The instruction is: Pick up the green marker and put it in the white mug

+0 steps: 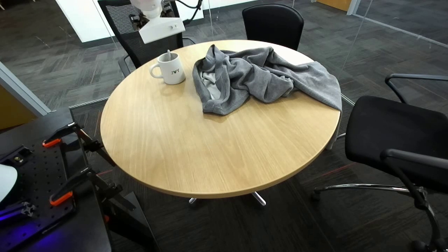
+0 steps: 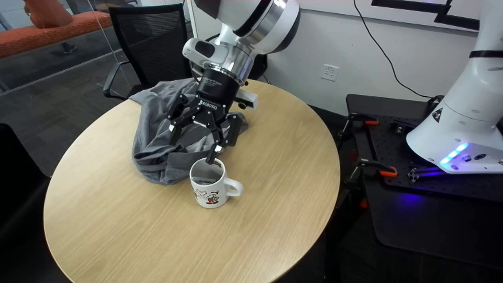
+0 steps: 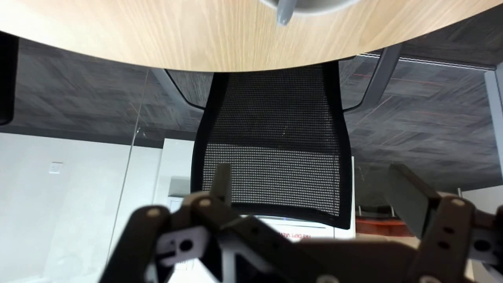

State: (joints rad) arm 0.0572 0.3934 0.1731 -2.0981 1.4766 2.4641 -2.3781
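Observation:
The white mug stands upright on the round table and shows in both exterior views (image 1: 172, 72) (image 2: 206, 193). A slim grey stick-like thing (image 1: 169, 55) leans inside it, its tip above the rim. In the wrist view the mug's rim (image 3: 322, 8) and the grey tip (image 3: 286, 11) show at the top edge. No green shows on the stick, so I cannot tell whether it is the marker; no green marker shows elsewhere. My gripper (image 2: 194, 146) is open and empty, above and behind the mug in an exterior view. Its fingers stand wide apart in the wrist view (image 3: 310, 171).
A crumpled grey cloth (image 1: 259, 75) lies on the round table (image 1: 196, 150) beside the mug and hangs over the edge. Office chairs (image 1: 273, 24) stand around the table. A black stand with clamps (image 2: 377, 169) carries the robot's base.

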